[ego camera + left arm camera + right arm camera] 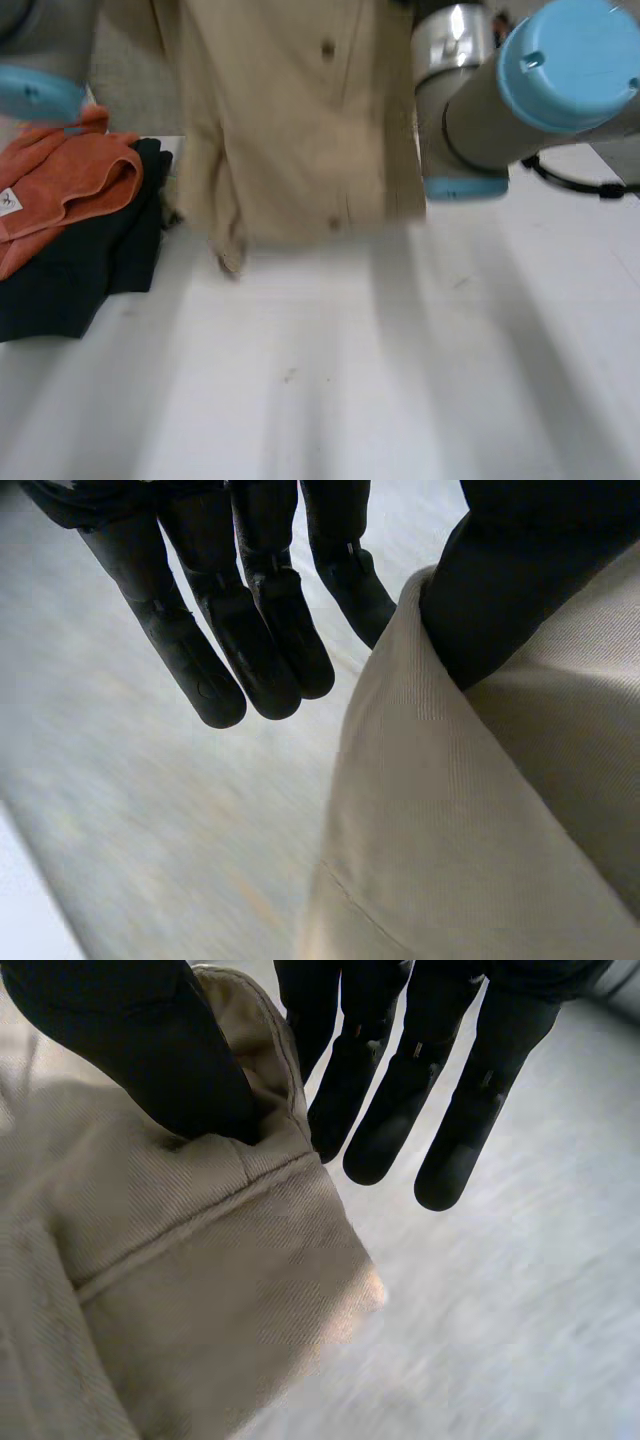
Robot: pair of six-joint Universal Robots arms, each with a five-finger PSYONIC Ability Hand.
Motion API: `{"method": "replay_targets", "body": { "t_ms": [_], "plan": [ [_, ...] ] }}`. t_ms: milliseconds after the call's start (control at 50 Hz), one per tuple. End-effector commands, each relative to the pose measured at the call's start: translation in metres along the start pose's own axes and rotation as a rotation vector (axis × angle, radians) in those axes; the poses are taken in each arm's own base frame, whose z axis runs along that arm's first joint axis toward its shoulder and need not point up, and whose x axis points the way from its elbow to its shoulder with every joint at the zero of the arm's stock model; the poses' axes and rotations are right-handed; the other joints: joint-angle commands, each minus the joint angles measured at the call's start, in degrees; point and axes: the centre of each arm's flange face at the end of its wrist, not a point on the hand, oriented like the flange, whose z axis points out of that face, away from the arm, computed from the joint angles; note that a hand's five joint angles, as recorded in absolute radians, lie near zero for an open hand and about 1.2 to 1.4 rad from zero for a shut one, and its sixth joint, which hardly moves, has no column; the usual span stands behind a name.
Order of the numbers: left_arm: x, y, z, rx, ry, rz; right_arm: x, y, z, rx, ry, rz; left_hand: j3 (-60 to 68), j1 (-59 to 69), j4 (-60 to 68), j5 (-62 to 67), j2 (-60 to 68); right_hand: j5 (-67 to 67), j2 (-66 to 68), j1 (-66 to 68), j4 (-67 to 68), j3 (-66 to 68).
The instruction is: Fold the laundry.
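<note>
The beige shirt [290, 130] hangs spread out in the air over the far middle of the white table [400, 370], its buttoned front facing the head view. Its lower hem runs roughly level, and one cuff [231, 260] dangles a little below it on the left side; whether that cuff touches the table I cannot tell. In front of the hem the tabletop lies open and bare right to the near edge, so there is broad free room. The only crowding is at the left, where an orange cloth [60, 185] lies folded on top of a dark garment [70, 280], just beside the shirt's left edge. In the left wrist view the left hand [250, 600] has its fingers straight and pointing down toward the table, while its thumb presses on the shirt's fabric [470, 830] at an upper edge — a pinch, with the cloth falling away below it. The right hand [400, 1080] mirrors this in the right wrist view: straight fingers side by side, thumb clamped onto a seamed, folded edge of the shirt [200, 1290], which bunches under it. The right arm [520, 90] reaches across the upper right of the head view, close beside the shirt's right edge, and the left arm [35, 90] sits at the upper left above the orange cloth.
</note>
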Motion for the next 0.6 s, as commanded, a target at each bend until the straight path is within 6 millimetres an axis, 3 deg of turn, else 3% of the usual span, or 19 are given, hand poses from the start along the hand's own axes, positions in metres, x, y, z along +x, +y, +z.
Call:
{"method": "replay_targets", "body": {
  "t_ms": [20,80,160,180,220,240,300,320,380,400,460,480,520,540,560,600],
  "plan": [
    [0.002,-0.028,-0.011,0.019,0.041,-0.1,0.003,-0.036,0.009,0.098,-0.038,0.084,11.64,13.41,11.32,13.54,11.37,11.6,12.62,16.63,11.33,11.68],
    [0.008,-0.014,-0.024,-0.06,0.058,-0.108,-0.002,-0.026,0.0,0.04,-0.091,0.093,11.64,13.41,11.32,13.54,11.37,11.6,12.62,16.63,11.33,11.68],
    [0.017,0.023,-0.051,-0.235,0.061,-0.096,-0.005,0.004,-0.021,-0.097,-0.154,0.071,11.64,13.41,11.32,13.54,11.37,11.6,12.62,16.63,11.33,11.68],
    [0.024,0.041,-0.066,-0.312,0.078,-0.091,-0.008,0.02,-0.034,-0.16,-0.189,0.056,11.64,13.41,11.32,13.54,11.37,11.6,12.62,16.63,11.33,11.68],
    [0.033,0.059,-0.083,-0.391,0.102,-0.085,-0.013,0.036,-0.049,-0.223,-0.239,0.038,11.64,13.41,11.32,13.54,11.37,11.6,12.62,16.63,11.33,11.68],
    [0.043,0.074,-0.1,-0.459,0.137,-0.085,-0.016,0.043,-0.058,-0.253,-0.266,0.027,11.64,13.41,11.32,13.54,11.37,11.6,12.62,16.63,11.33,11.68],
    [0.06,0.095,-0.129,-0.557,0.21,-0.089,-0.029,0.076,-0.1,-0.398,-0.396,-0.033,11.64,13.41,11.32,13.54,11.37,11.6,12.62,16.63,11.33,11.68],
    [0.073,0.107,-0.148,-0.615,0.264,-0.093,-0.035,0.093,-0.126,-0.479,-0.462,-0.067,11.64,13.41,11.32,13.54,11.37,11.6,12.62,16.63,11.33,11.68],
    [0.089,0.126,-0.177,-0.704,0.336,-0.093,-0.04,0.114,-0.161,-0.584,-0.541,-0.125,11.64,13.41,11.32,13.54,11.37,11.6,12.62,16.63,11.33,11.68],
    [0.099,0.137,-0.195,-0.757,0.382,-0.087,-0.043,0.125,-0.183,-0.646,-0.592,-0.151,11.64,13.41,11.32,13.54,11.37,11.6,12.62,16.63,11.33,11.68],
    [0.111,0.153,-0.218,-0.829,0.438,-0.067,-0.046,0.137,-0.21,-0.712,-0.648,-0.177,11.64,13.41,11.32,13.54,11.37,11.6,12.62,16.63,11.33,11.68],
    [0.117,0.161,-0.23,-0.869,0.47,-0.049,-0.047,0.143,-0.224,-0.746,-0.671,-0.184,7.66,9.43,7.35,9.56,7.39,8.58,9.6,13.61,8.31,8.66],
    [0.122,0.165,-0.24,-0.904,0.499,-0.026,-0.048,0.148,-0.233,-0.773,-0.683,-0.185,-8.27,-6.5,-8.58,-6.37,-8.54,-19.73,-18.72,-14.7,-20.0,-19.65],
    [0.122,0.165,-0.245,-0.93,0.514,-0.009,-0.048,0.149,-0.236,-0.781,-0.687,-0.189,-28.34,-26.57,-28.66,-26.44,-28.61,-32.2,-31.18,-27.17,-32.47,-32.12],
    [0.122,0.164,-0.246,-0.941,0.519,0.001,-0.047,0.15,-0.237,-0.799,-0.677,-0.194,-36.04,-34.26,-36.35,-34.14,-36.31,-44.31,-43.3,-39.28,-44.59,-44.24],
    [0.119,0.161,-0.245,-0.951,0.512,0.011,-0.043,0.149,-0.236,-0.815,-0.653,-0.202,-41.32,-39.55,-41.64,-39.42,-41.59,-47.95,-46.94,-42.92,-48.22,-47.87]
  ]
}}
